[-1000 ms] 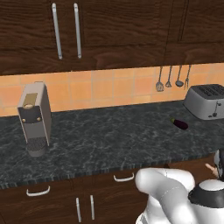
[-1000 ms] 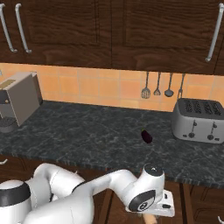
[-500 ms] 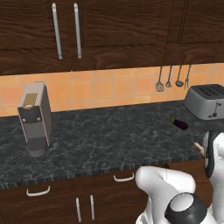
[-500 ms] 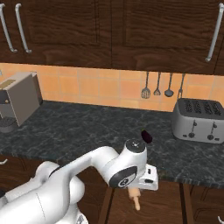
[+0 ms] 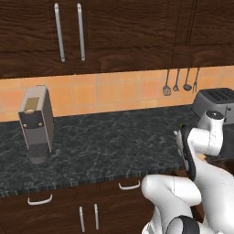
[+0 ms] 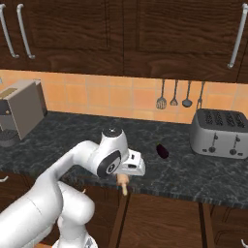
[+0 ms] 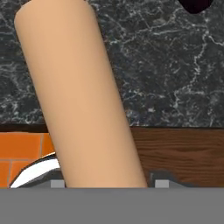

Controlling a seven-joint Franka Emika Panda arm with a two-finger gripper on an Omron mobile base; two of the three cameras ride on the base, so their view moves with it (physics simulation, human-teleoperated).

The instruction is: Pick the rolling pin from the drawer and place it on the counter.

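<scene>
My gripper [image 6: 130, 168] is shut on the rolling pin [image 7: 83, 96], a light tan wooden cylinder that runs up between the fingers in the hand view. One narrow end of the rolling pin [image 6: 124, 184] sticks down below the hand. The hand hovers at the front edge of the dark veined counter [image 6: 72, 140], just above the slab. In the left base view the hand [image 5: 187, 155] is at the right, in front of the toaster. Below the counter's edge the drawer is hard to make out.
A small dark eggplant [image 6: 162, 151] lies on the counter just right of the hand. A silver toaster [image 6: 218, 131] stands at the right, a coffee machine [image 5: 35, 123] at the left. Utensils [image 6: 174, 94] hang on the orange tiled wall.
The arm has risen from below the counter's edge to counter height, carrying the rolling pin with it. The eggplant, toaster and coffee machine have not moved.
</scene>
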